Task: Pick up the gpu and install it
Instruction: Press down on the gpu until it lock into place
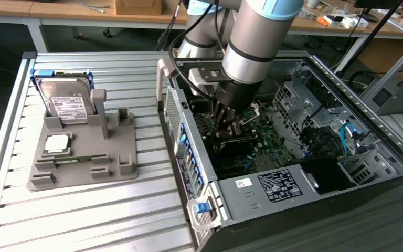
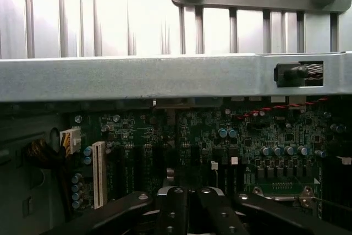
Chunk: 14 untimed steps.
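**Seating the card: keep it square to the slot**

Our claw is reached down inside the open computer case, its fingers drawn together, hanging close over the motherboard. Directly beneath the claw in the exterior view lies a dark flat shape that we take to be the gpu, low against the board. Whether the fingers actually clamp it we cannot tell, since the arm covers the contact.

We judge the step in hand to be the seating itself. To do it well, we would keep the card's long edge parallel to the slots that run across the board ahead of the claw, and its metal bracket end toward the case's rear wall, which stands just beyond the claw. Pressure should go straight down and evenly, as a tilt risks jamming one corner. The red wires off to one side of the claw deserve clearance.

Well away from the claw, on the counter, the grey stand carries the hard drive and the CPU chip.
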Each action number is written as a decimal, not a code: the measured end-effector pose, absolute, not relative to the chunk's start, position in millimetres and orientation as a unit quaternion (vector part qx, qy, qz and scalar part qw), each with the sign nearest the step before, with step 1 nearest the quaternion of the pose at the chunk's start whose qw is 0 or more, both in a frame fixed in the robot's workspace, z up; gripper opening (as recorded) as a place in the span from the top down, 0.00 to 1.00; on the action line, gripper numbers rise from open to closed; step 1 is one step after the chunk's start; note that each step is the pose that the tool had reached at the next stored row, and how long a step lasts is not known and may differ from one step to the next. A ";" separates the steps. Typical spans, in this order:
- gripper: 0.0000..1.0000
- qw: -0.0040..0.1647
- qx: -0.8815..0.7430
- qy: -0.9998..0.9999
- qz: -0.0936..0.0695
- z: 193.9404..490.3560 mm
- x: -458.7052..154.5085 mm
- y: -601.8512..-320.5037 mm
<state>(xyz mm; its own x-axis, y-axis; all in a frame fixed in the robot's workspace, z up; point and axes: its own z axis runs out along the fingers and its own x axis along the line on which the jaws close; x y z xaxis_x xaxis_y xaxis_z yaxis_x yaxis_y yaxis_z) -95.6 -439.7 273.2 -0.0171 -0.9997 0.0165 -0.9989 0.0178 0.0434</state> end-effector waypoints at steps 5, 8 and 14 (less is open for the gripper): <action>0.89 0.021 0.701 -0.713 -0.010 270.7 -96.5 -440.1; 0.89 0.021 0.701 -0.713 -0.010 270.6 -97.9 -443.4; 0.89 0.020 0.701 -0.713 -0.011 270.1 -98.6 -449.0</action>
<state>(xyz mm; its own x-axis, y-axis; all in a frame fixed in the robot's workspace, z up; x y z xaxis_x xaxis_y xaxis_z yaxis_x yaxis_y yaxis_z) -98.6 -449.0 270.1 -0.0163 -0.9998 0.0124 -0.9989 0.0168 0.0433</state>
